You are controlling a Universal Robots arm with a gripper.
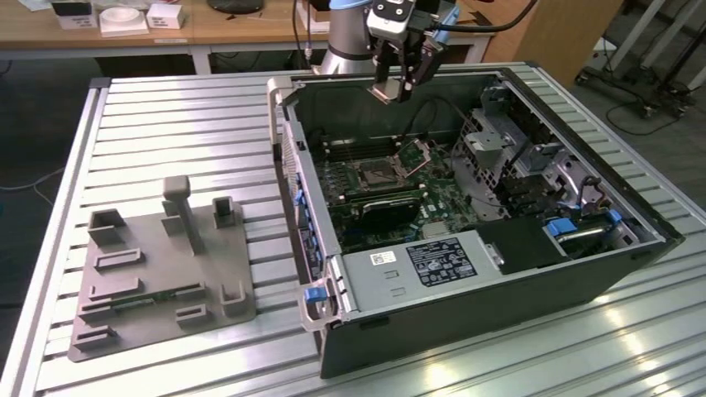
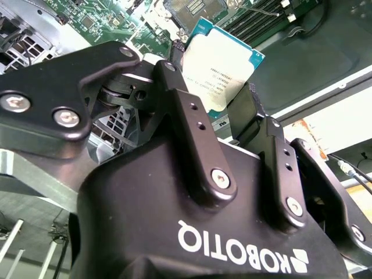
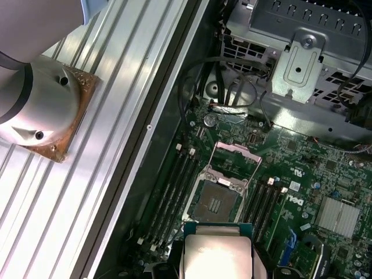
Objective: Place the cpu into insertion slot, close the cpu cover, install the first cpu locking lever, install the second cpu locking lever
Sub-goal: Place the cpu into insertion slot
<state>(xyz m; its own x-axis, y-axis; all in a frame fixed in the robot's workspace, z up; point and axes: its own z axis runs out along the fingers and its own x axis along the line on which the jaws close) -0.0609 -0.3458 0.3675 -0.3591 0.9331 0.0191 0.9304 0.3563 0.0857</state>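
My gripper hangs above the far wall of the open computer case, shut on the cpu, a small square chip with a silver-grey top and a green edge. In the first wrist view the cpu sits just short of the insertion slot, a dark square socket on the green board. The slot lies bare and well below the gripper in the exterior view. The cpu cover, a thin silver frame, stands swung up at the slot's far side. Black fingers clamp the chip from both sides.
The black case lies on its side on a slatted metal table. A grey box with a black label and a drive cage crowd the board. Long memory slots flank the socket. A grey fixture stands on the exterior view's left.
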